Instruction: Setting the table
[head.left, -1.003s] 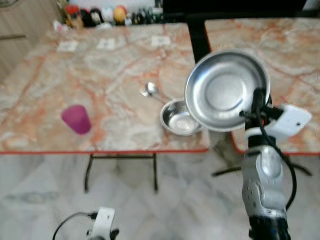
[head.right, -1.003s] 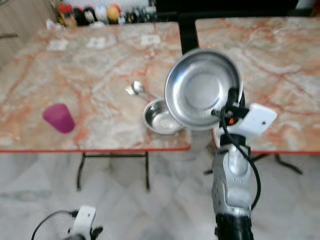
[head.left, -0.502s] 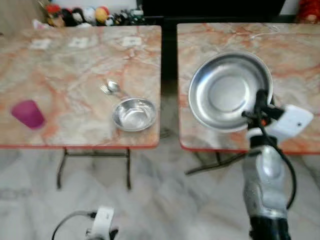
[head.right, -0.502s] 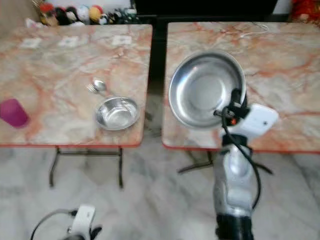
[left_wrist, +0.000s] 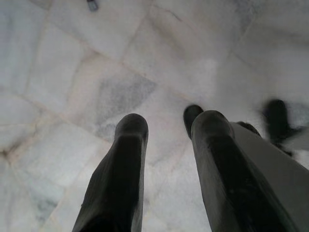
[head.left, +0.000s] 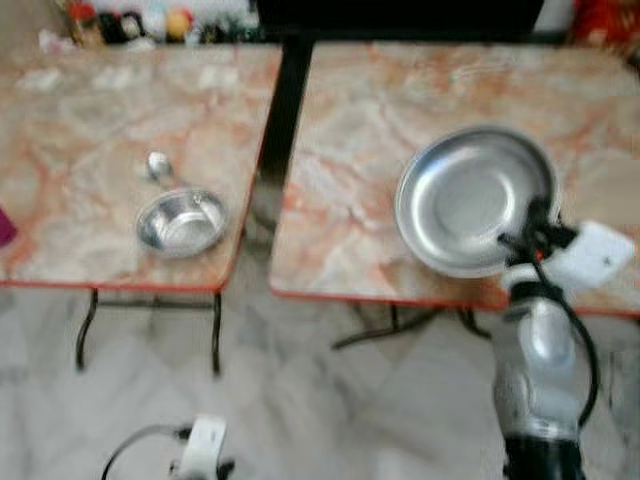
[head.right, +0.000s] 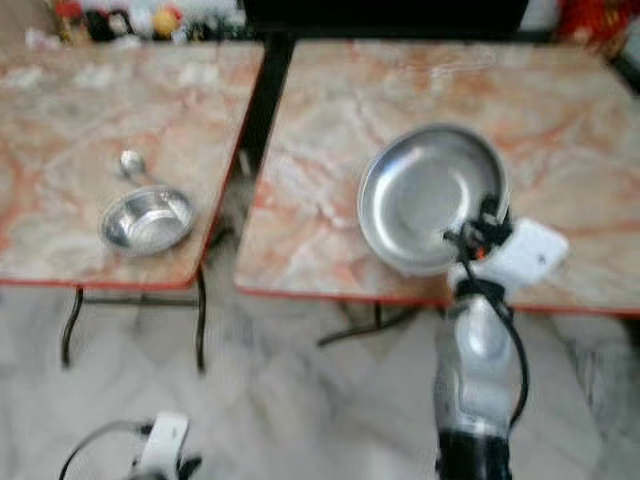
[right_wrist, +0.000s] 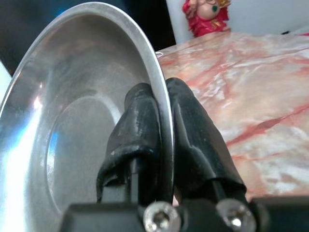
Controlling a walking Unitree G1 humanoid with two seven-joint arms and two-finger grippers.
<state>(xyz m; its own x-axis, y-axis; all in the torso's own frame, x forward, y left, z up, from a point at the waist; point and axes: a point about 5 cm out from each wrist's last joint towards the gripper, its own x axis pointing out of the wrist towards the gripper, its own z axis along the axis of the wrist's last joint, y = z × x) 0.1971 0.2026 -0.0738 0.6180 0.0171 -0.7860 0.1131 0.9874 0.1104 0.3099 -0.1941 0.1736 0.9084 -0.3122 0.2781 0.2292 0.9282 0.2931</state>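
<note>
two marble-patterned desks with orange veining and red edging stand side by side, the left desk (head.left: pixel 90 130) and the right desk (head.left: pixel 360 140), with a dark gap between them. black metal legs (head.left: pixel 215 335) hold them up over a pale grey marble floor (head.left: pixel 330 420). along the far edge of the left desk sits a blurred row of small colourful figures (head.left: pixel 130 22). a red figurine (right_wrist: pixel 208 14) stands beyond the right desk's far corner. the foot of a desk leg stands on the floor tiles.
</note>
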